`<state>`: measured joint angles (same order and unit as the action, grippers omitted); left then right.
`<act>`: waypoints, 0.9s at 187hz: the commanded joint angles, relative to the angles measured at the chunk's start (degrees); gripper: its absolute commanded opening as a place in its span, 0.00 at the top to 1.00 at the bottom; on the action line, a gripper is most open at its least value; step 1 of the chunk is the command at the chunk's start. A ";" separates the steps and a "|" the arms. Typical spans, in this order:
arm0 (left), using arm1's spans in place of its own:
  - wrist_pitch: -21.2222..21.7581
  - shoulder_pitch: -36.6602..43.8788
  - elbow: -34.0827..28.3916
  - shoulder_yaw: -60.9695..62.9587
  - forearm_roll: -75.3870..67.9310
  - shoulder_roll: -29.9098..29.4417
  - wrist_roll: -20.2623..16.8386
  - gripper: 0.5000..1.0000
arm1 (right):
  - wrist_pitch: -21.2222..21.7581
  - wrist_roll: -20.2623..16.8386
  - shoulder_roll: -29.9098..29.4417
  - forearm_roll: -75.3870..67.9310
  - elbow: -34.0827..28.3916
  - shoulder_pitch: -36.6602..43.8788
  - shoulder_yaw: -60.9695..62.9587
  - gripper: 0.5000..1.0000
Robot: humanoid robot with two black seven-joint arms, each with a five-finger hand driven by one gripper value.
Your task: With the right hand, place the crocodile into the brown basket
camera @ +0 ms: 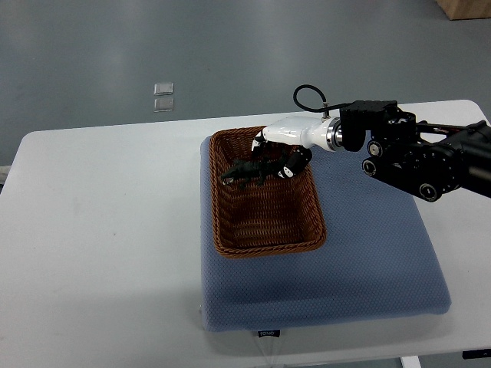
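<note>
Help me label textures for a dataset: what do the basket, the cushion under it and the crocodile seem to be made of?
The basket: woven wicker or rattan, brown, matte; interlaced strands show. The cushion: blue fabric, fine dotted weave, soft rounded edges. The crocodile: dark, likely plastic or rubber; too small to tell.

Basket [265, 230]: mid-brown, close woven pattern, darker rim. Crocodile [245, 172], over the basket: dark green to black. Pad [368, 261] under the basket: dull blue, fine speckled weave, with a small black tag [267, 333] on its edge. Table [100, 245]: plain white. Right hand [288, 146] above the basket: white shell, black fingers [295, 162]. Arm [414, 157]: black. Floor [92, 54] beyond the basket: grey-green, two pale squares [163, 96].
</note>
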<state>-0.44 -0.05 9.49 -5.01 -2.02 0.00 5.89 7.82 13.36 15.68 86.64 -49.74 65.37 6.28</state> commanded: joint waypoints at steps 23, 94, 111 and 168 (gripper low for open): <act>0.00 0.05 0.00 0.00 0.00 0.00 0.00 0.00 | 0.00 0.00 0.31 -0.24 0.00 0.19 0.14 0.36; 0.00 -0.04 0.00 0.00 0.00 0.00 0.00 0.00 | -0.52 0.62 4.44 -5.52 0.09 -2.00 14.99 0.28; 0.00 0.05 0.00 0.00 0.00 0.00 0.00 0.00 | -0.44 0.71 6.20 -12.98 0.17 -5.87 24.21 0.28; 0.00 -0.04 0.00 0.00 0.00 0.00 0.00 0.00 | -0.52 2.02 6.20 -45.85 4.04 -17.64 44.96 0.27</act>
<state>-0.44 -0.05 9.49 -5.01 -2.02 0.00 5.89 7.53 14.71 22.27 51.39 -47.02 51.25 46.87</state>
